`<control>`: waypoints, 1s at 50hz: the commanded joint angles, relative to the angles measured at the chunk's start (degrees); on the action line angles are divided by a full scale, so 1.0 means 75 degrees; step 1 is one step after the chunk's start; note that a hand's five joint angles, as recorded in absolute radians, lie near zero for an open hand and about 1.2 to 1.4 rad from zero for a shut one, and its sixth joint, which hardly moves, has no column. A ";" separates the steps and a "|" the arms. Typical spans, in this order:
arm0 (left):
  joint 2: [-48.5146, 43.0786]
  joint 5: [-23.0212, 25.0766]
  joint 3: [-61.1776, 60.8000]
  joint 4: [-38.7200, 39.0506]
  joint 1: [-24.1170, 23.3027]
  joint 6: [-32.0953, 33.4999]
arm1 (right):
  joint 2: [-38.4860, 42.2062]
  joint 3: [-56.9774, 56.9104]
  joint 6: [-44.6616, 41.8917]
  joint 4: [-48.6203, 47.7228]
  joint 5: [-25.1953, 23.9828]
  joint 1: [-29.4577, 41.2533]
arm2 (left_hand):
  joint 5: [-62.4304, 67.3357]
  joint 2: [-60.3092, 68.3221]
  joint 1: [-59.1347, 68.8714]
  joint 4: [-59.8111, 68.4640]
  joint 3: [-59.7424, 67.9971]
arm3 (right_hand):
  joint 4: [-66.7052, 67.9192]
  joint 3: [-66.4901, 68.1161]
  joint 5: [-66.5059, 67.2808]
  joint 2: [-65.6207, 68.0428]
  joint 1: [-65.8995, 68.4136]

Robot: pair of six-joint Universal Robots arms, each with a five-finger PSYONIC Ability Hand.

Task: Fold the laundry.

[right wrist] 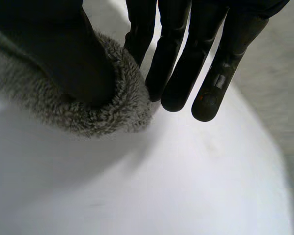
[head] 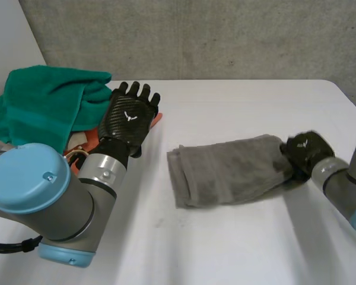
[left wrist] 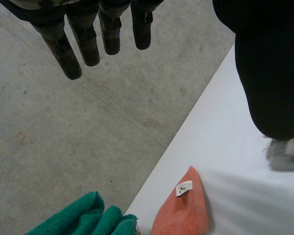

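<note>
Grey towel (head: 231, 169) lies folded into a thick strip approx mid-tabletop, a bit right of centre. Its long axis runs left-right, w/ the right end tipped slightly to the far side. Layered edges show at the left end, so I'd judge the fold is partway done, prob. one more fold across the short way to go. R hand (head: 304, 153) sits right at the towel's right end. In the right wrist view its thumb is sunk into the fluff of that end while the fingers (right wrist: 179, 68) run straight out past the cloth over bare tabletop (head: 225, 249). That reads as released: resting on the towel, not clamped. So the towel stretches away leftward from the R hand along its own long axis. That's the key relation, since bringing right end over to left end would mean a sweep straight down that axis. L hand (head: 129, 117) is raised well left of the towel, fingers straight and spread, holding nothing, so the R hand is far the nearer. Nothing pins the towel's left end, so it could slide if the right end is dragged rather than lifted. Further out, far-left: green towel (head: 44, 104) in a heap, w/ an orange cloth (left wrist: 181, 215) just beside it, small white tag (left wrist: 184, 188) showing. Both prob. wait their turn.
</note>
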 commanded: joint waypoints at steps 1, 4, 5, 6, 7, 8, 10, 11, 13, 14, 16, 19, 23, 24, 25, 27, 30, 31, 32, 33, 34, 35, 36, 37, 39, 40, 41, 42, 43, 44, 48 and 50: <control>0.0276 -0.0009 -0.0074 -0.0056 0.0132 0.0001 | -0.0183 -0.0764 -0.0485 -0.0753 0.0149 0.2079 | -0.0347 -0.0211 -0.0116 -0.0215 -0.0255 | 0.1592 0.1623 0.1814 0.1673 0.3244; 0.0300 -0.0009 -0.0086 -0.0138 0.0203 -0.0011 | -0.0066 -0.0648 -0.0719 -0.1351 -0.0436 0.3005 | -0.0347 -0.0211 -0.0116 -0.0215 -0.0255 | 0.1592 0.1623 0.1814 0.1673 0.3244; 0.0300 -0.0009 -0.0086 -0.0138 0.0203 -0.0011 | 0.0086 -0.0543 -0.0848 -0.1526 -0.0774 0.3379 | -0.0347 -0.0211 -0.0116 -0.0215 -0.0255 | 0.1592 0.1623 0.1814 0.1673 0.3244; 0.0300 -0.0021 -0.0063 -0.0150 0.0191 -0.0011 | 0.0215 -0.0495 -0.0918 -0.1562 -0.0905 0.3556 | -0.0347 -0.0211 -0.0116 -0.0215 -0.0255 | 0.1592 0.1623 0.1814 0.1673 0.3244; 0.0300 -0.0032 -0.0051 -0.0150 0.0191 -0.0023 | 0.0344 -0.0449 -0.0989 -0.1563 -0.1034 0.3674 | -0.0347 -0.0211 -0.0116 -0.0215 -0.0255 | 0.1592 0.1623 0.1814 0.1673 0.3244; 0.0300 -0.0032 -0.0028 -0.0161 0.0168 -0.0023 | 0.0473 -0.0425 -0.1036 -0.1551 -0.1163 0.3780 | -0.0347 -0.0211 -0.0116 -0.0215 -0.0255 | 0.1592 0.1623 0.1814 0.1673 0.3244; 0.0288 -0.0044 0.0031 -0.0162 0.0132 -0.0081 | 0.0696 -0.0401 -0.1025 -0.1469 -0.1246 0.3910 | -0.0341 -0.0205 -0.0110 -0.0209 -0.0250 | -0.0466 -0.0435 -0.0243 -0.0384 0.1187; 0.0288 -0.0056 0.0054 -0.0162 0.0121 -0.0104 | 0.0731 -0.0413 -0.0978 -0.1423 -0.1200 0.3898 | -0.0318 -0.0183 -0.0087 -0.0187 -0.0227 | -0.3106 -0.3075 -0.2884 -0.3024 -0.1454; 0.0276 -0.0079 0.0124 -0.0162 0.0097 -0.0186 | 0.0627 -0.0378 -0.0582 -0.1341 -0.1001 0.3840 | -0.0273 -0.0138 -0.0042 -0.0142 -0.0182 | -0.7742 -0.7711 -0.7519 -0.7660 -0.6089; 0.0265 -0.0137 0.0241 -0.0162 0.0062 -0.0326 | 0.0568 -0.0366 -0.0336 -0.1328 -0.0942 0.3839 | -0.0251 -0.0115 -0.0020 -0.0120 -0.0160 | -0.7742 -0.7711 -0.7519 -0.7660 -0.6089; 0.0218 -0.0243 0.0394 -0.0173 -0.0054 -0.0514 | 0.0393 -0.0319 0.0250 -0.1352 -0.0883 0.3805 | -0.0184 -0.0048 0.0047 -0.0052 -0.0093 | -0.7742 -0.7711 -0.7519 -0.7660 -0.6089; 0.0031 -0.0501 0.0815 -0.0290 -0.0312 -0.0947 | -0.0333 -0.0284 0.1655 -0.1293 -0.0812 0.3139 | -0.0116 0.0020 0.0115 0.0015 -0.0025 | -0.7742 -0.7711 -0.7519 -0.7660 -0.6089; -0.0601 -0.0653 0.1530 -0.0781 -0.0629 -0.1451 | -0.0955 -0.0237 0.3332 -0.0966 -0.0789 0.1990 | -0.0027 0.0109 0.0204 0.0105 0.0064 | -0.7742 -0.7711 -0.7519 -0.7660 -0.6089; -0.0730 -0.0654 0.1694 -0.0922 -0.0711 -0.1568 | -0.0991 -0.0295 0.3625 -0.0791 -0.0812 0.1814 | -0.0027 0.0109 0.0204 0.0105 0.0065 | -0.7742 -0.7711 -0.7519 -0.7660 -0.6089; -0.0975 -0.0665 0.2008 -0.1225 -0.0897 -0.1802 | -0.0968 -0.0412 0.4069 -0.0348 -0.0870 0.1638 | 0.0040 0.0176 0.0271 0.0172 0.0131 | -0.7742 -0.7711 -0.7519 -0.7660 -0.6089; -0.1223 -0.0665 0.2338 -0.1531 -0.1062 -0.2095 | -0.0921 -0.0553 0.4365 0.0111 -0.0953 0.1449 | 0.0086 0.0221 0.0317 0.0217 0.0177 | -0.7742 -0.7711 -0.7519 -0.7660 -0.6089; -0.1738 -0.0654 0.2983 -0.2094 -0.1274 -0.2775 | -0.0500 -0.1033 0.4448 0.0885 -0.1047 0.1402 | 0.0152 0.0288 0.0383 0.0284 0.0244 | -0.7742 -0.7711 -0.7519 -0.7660 -0.6089; -0.1879 -0.0654 0.3135 -0.2234 -0.1297 -0.2951 | -0.0336 -0.1150 0.4436 0.1037 -0.1024 0.1402 | 0.0175 0.0311 0.0406 0.0307 0.0266 | -0.7742 -0.7711 -0.7519 -0.7660 -0.6089; -0.2031 -0.0654 0.3287 -0.2363 -0.1332 -0.3103 | -0.0161 -0.1290 0.4436 0.1190 -0.1023 0.1402 | 0.0242 0.0378 0.0473 0.0373 0.0333 | -0.7742 -0.7711 -0.7519 -0.7660 -0.6089; -0.2322 -0.0654 0.3567 -0.2620 -0.1367 -0.3348 | 0.0143 -0.1535 0.4378 0.1400 -0.1012 0.1413 | 0.0442 0.0578 0.0673 0.0574 0.0534 | -0.7742 -0.7711 -0.7519 -0.7660 -0.6089; -0.2476 -0.0642 0.3721 -0.2762 -0.1379 -0.3432 | 0.0250 -0.1631 0.4343 0.1460 -0.1012 0.1414 | 0.0578 0.0713 0.0809 0.0709 0.0669 | -0.7742 -0.7711 -0.7519 -0.7660 -0.6089; -0.2640 -0.0653 0.3862 -0.2902 -0.1414 -0.3502 | 0.0379 -0.1748 0.4308 0.1530 -0.1012 0.1402 | 0.0690 0.0826 0.0921 0.0822 0.0781 | -0.7742 -0.7711 -0.7519 -0.7660 -0.6089; -0.2793 -0.0665 0.4002 -0.3020 -0.1426 -0.3526 | 0.0496 -0.1853 0.4261 0.1577 -0.1023 0.1390 | 0.0824 0.0960 0.1055 0.0956 0.0916 | -0.7742 -0.7711 -0.7519 -0.7660 -0.6089; -0.3073 -0.0677 0.4213 -0.3288 -0.1449 -0.3515 | 0.0741 -0.2017 0.4203 0.1648 -0.1023 0.1379 | 0.0937 0.1073 0.1168 0.1068 0.1028 | -0.7742 -0.7711 -0.7519 -0.7660 -0.6089; -0.3320 -0.0700 0.4366 -0.3547 -0.1450 -0.3503 | 0.0965 -0.2135 0.4167 0.1683 -0.1035 0.1402 | 0.0938 0.1074 0.1169 0.1069 0.1029 | -0.7742 -0.7711 -0.7519 -0.7660 -0.6089; -0.3426 -0.0712 0.4425 -0.3676 -0.1450 -0.3503 | 0.1198 -0.2217 0.4144 0.1730 -0.1035 0.1402 | 0.0938 0.1074 0.1169 0.1069 0.1029 | -0.7742 -0.7711 -0.7519 -0.7660 -0.6089; -0.3601 -0.0793 0.4518 -0.3909 -0.1403 -0.3503 | 0.1305 -0.2264 0.4120 0.1753 -0.1047 0.1402 | 0.0938 0.1074 0.1169 0.1069 0.1029 | -0.7742 -0.7711 -0.7519 -0.7660 -0.6089; -0.3672 -0.0852 0.4543 -0.4016 -0.1391 -0.3491 | 0.1410 -0.2299 0.4097 0.1788 -0.1047 0.1413 | 0.0938 0.1074 0.1169 0.1069 0.1029 | -0.7742 -0.7711 -0.7519 -0.7660 -0.6089; -0.3743 -0.0957 0.4554 -0.4098 -0.1391 -0.3491 | 0.1516 -0.2346 0.4038 0.1824 -0.1047 0.1414 | 0.0916 0.1051 0.1147 0.1047 0.1007 | -0.7742 -0.7711 -0.7519 -0.7660 -0.6089; -0.3778 -0.1051 0.4555 -0.4157 -0.1391 -0.3480 | 0.1679 -0.2428 0.3910 0.1870 -0.1012 0.1414 | 0.0915 0.1051 0.1146 0.1047 0.1007 | -0.7742 -0.7711 -0.7519 -0.7660 -0.6089; -0.3860 -0.1286 0.4543 -0.4333 -0.1356 -0.3234 | 0.1938 -0.2604 0.3477 0.2023 -0.0941 0.1414 | 0.0781 0.0917 0.1012 0.0913 0.0872 | -0.7742 -0.7711 -0.7519 -0.7660 -0.6089; -0.3791 -0.1310 0.4449 -0.4345 -0.1333 -0.2953 | 0.1892 -0.2616 0.3324 0.2070 -0.0918 0.1425 | 0.0669 0.0805 0.0900 0.0801 0.0760 | -0.7742 -0.7711 -0.7519 -0.7660 -0.6089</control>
